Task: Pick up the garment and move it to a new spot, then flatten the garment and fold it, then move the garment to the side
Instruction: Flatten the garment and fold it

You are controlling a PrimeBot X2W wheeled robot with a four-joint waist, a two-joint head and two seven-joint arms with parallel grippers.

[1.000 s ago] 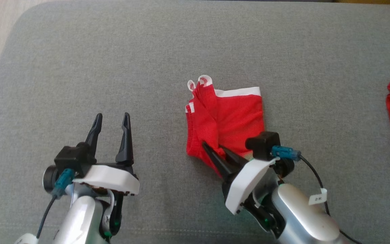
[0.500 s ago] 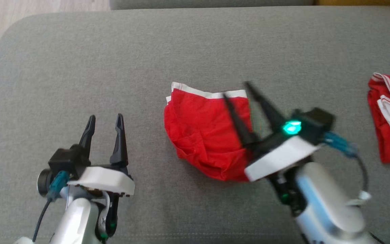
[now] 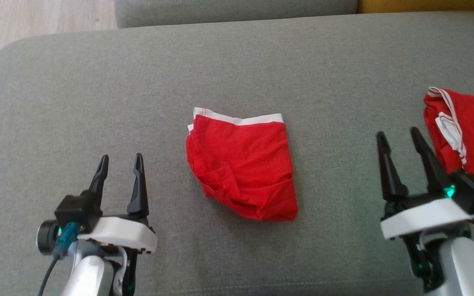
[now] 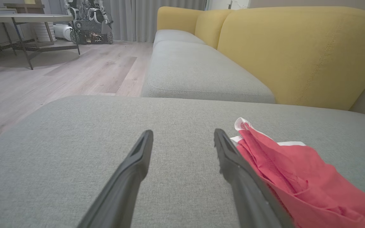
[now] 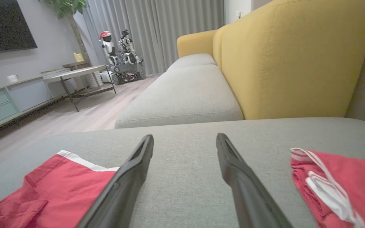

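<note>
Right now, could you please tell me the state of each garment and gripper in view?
Middle garment: folded, lying free on the cushion.
Second red garment: folded at right, untouched.
Left gripper: open, empty.
Right gripper: open, empty, between the garments.

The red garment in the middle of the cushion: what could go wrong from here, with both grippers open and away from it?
1. The red garment lies bunched and wrinkled at its lower edge; a fold made now may come out uneven.
2. A second red garment lies close beside the open right gripper; it might snag that one by mistake.
3. The open left gripper sits apart; a one-sided pinch could drag the cloth.
</note>
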